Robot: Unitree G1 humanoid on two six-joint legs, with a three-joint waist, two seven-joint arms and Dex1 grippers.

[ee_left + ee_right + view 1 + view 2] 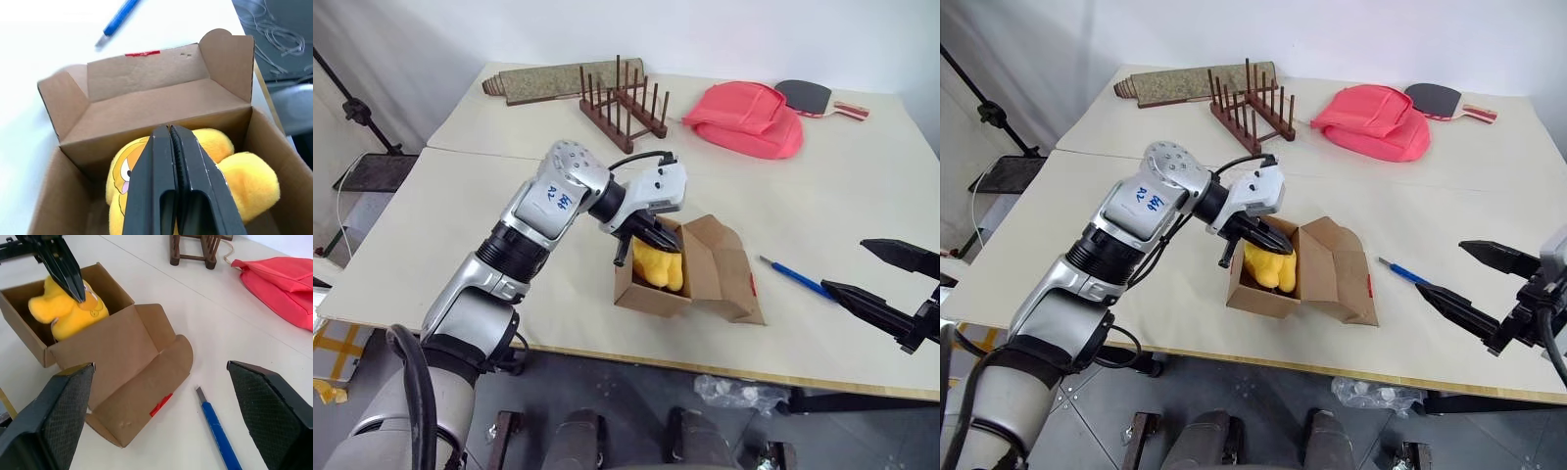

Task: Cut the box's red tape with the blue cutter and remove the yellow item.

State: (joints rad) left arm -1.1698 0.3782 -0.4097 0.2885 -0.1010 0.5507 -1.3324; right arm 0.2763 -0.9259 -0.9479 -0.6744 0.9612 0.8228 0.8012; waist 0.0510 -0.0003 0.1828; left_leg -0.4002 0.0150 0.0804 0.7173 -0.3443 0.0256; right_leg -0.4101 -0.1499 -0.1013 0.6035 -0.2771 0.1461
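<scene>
Left hand pinched shut on the yellow item inside the open box near the worktop's front edge; right hand wide open, empty, beside the cutter.

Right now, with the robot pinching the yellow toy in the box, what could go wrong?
The left end effector is shut on a small pinch of the yellow toy, so it might slip back into the box. The light box could lift or tip along with it. The blue cutter lies near the box's open flap and could get knocked.
</scene>
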